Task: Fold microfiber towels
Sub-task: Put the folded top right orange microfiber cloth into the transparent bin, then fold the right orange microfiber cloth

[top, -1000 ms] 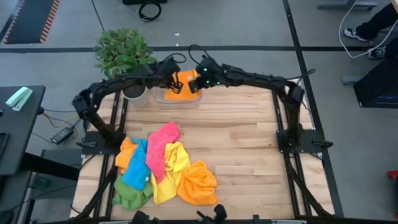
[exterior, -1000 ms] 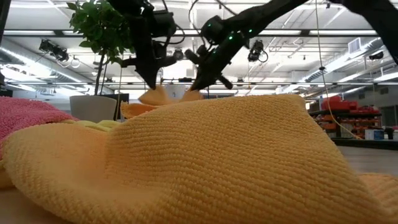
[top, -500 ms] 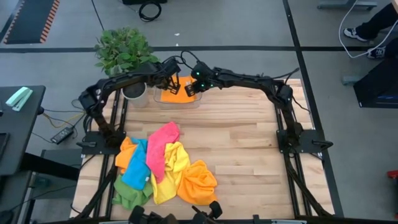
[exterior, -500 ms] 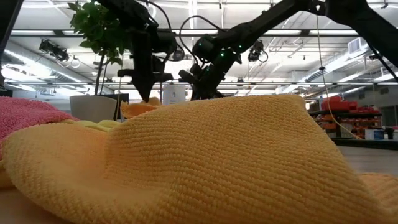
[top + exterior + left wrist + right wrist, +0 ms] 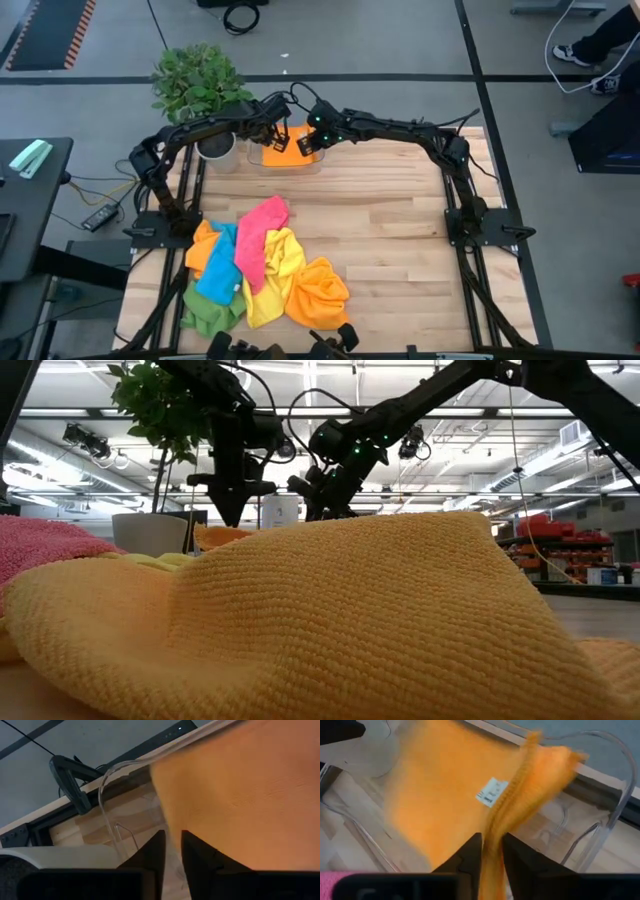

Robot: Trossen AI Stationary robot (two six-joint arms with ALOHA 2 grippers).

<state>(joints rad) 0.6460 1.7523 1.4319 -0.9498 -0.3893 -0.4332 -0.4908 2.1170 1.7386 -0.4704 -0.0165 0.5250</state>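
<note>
A folded orange towel [image 5: 283, 152] lies in a clear plastic tray [image 5: 258, 160] at the table's far edge. My left gripper [image 5: 272, 132] is opening on its left end and my right gripper [image 5: 306, 141] on its right end. A white label [image 5: 491, 791] shows on the towel. A pile of loose towels lies at the table's near left: pink [image 5: 258, 235], blue [image 5: 218, 272], yellow [image 5: 277, 262], orange [image 5: 320, 292] and green [image 5: 205, 315]. In the low view the yellow towel [image 5: 330, 620] lies in front of both grippers. My left gripper is letting go of the orange towel's side edge [image 5: 167, 827], coming from above and pointing down. The towel spreads away from the fingers inside the tray. My right gripper is letting go of a thick folded edge of several layers [image 5: 496, 831] between its two fingers, from above. The fold runs on from the fingers along the towel, which lies in the tray.
A potted plant [image 5: 200, 85] stands at the far left corner beside the tray. The tray's clear wall [image 5: 615, 775] rises around the towel. Bare wood [image 5: 400, 230] takes up the table's middle and right.
Both grippers have gone down and are now letting go of the orange towel. The towel, held up between them a second ago, has been lowered into the tray and now lies low there.
</note>
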